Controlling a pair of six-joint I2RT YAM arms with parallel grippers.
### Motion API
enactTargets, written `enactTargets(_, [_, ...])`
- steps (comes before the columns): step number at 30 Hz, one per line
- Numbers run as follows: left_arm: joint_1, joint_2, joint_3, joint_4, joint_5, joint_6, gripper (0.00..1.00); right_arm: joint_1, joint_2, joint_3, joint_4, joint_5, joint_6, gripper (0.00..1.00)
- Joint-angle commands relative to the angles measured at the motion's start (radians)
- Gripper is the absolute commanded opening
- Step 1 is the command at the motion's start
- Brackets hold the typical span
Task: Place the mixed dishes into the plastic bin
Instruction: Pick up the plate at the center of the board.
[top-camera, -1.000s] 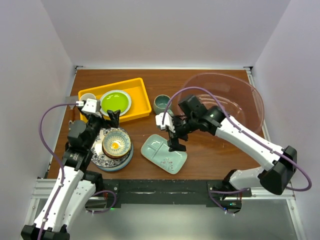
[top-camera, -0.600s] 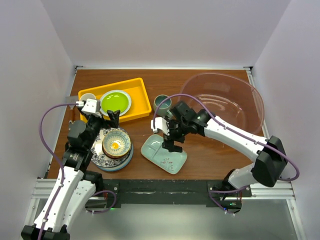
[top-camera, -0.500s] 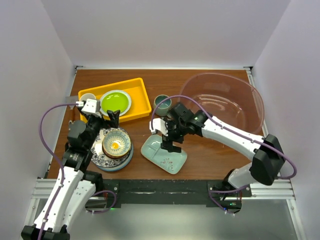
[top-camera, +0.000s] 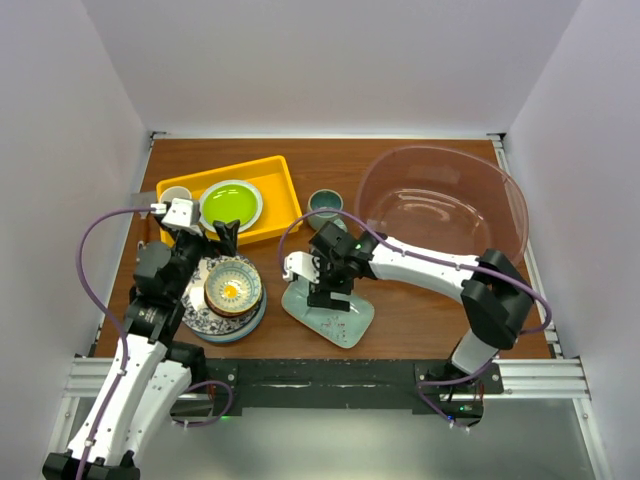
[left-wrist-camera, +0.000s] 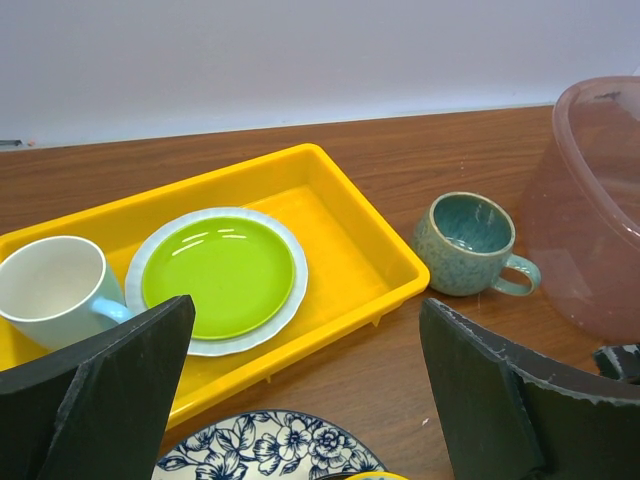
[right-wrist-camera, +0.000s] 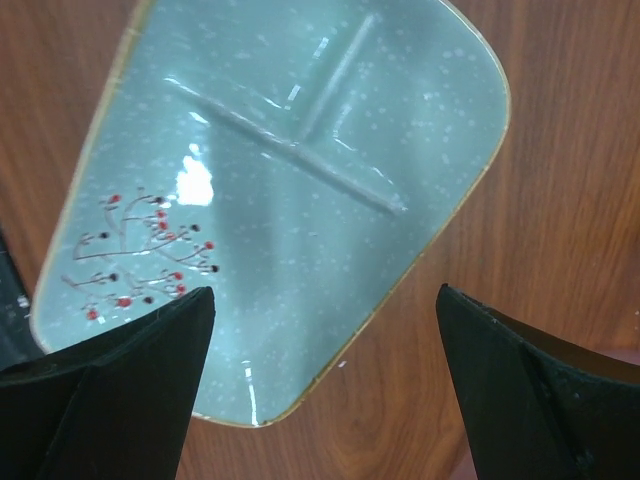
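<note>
- Top view: my right gripper (top-camera: 325, 296) points down with its jaws spread wide over the mint-green divided tray (top-camera: 345, 320). I cannot tell whether the tips touch it. The plastic bin (top-camera: 505, 215) stands well beyond the jaws, off to their right. The grey-green mug (top-camera: 324, 204) is near, just past them.
- Same view: my left gripper (top-camera: 222, 238) is also wide apart and holds nothing. It is just past the far rim of the tan bowl (top-camera: 232, 290), which is stacked on the blue-patterned plate (top-camera: 198, 316).
- Left wrist: ahead of the parted fingers (left-wrist-camera: 110, 390) lies the yellow tray (left-wrist-camera: 350, 250), with a green plate (left-wrist-camera: 220, 275) and a white cup (left-wrist-camera: 50, 290) in it.
- Right wrist: the divided tray lies below the gap, with nothing clamped.
</note>
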Motion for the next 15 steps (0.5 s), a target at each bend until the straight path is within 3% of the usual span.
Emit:
enactTargets(1, [0.008, -0.007, 0.024, 0.033, 0.004, 0.012, 1.00, 0.003, 0.028, 0.012, 0.064, 0.077, 0.034, 0.95])
enactTargets(15, [0.008, -0.015, 0.022, 0.033, 0.004, 0.014, 1.00, 0.001, 0.145, 0.011, 0.069, 0.031, 0.088, 0.86])
